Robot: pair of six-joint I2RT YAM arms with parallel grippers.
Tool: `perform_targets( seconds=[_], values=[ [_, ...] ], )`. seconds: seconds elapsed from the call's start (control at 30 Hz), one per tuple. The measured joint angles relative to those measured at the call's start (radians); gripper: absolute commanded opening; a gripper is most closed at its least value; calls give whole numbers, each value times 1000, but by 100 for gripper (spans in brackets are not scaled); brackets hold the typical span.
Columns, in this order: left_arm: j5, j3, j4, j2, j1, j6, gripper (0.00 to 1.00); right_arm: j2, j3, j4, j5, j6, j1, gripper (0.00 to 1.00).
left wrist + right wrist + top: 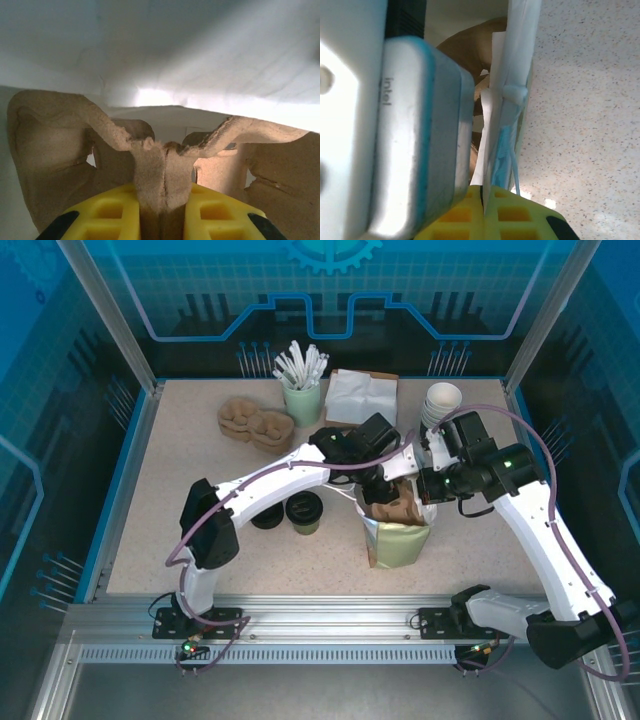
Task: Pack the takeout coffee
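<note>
Snag: carrier (50,145) possibly catching bag (400,545) wall, tearing rim at 2 o'clock.
Left gripper (162,207): clamping carrier.
Right gripper (484,210): pinching bag.

The speckled table (150,540) bears pulp trays (255,424), a green cup (302,400) of sticks, napkins (360,398) and stacked cups (441,403) along the frame's top. Two lidded cups (304,510) and a bag (398,543) stand mid-frame.

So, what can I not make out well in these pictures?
Inside of the bag, top view: hidden by the cup carrier and both arms.
Carrier's pockets, left wrist view: cut off by the left pincer and the bottom edge.
Carrier, right wrist view: mostly behind a camera housing and the bag wall the right pincer clamps.
</note>
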Motion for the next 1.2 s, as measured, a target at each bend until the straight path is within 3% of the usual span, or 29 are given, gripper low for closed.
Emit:
perform_targets(
  seconds=[0.47,0.57,0.67,0.8,1.2],
  values=[
    [-9,79,-92,66,-14,29,22,-11,0,-7,11,-18,-22,0],
    [-12,86,-98,66,-14,33,29,-12,0,-7,11,-18,-23,0],
    [-12,97,-107,68,-15,38,49,-15,-1,-7,9,-18,-26,0],
    [-15,109,-112,68,-16,32,62,-17,-1,-7,7,-18,-27,0],
    [-15,118,-112,53,-19,23,74,-22,-1,-7,-1,-17,-35,0]
  ],
)
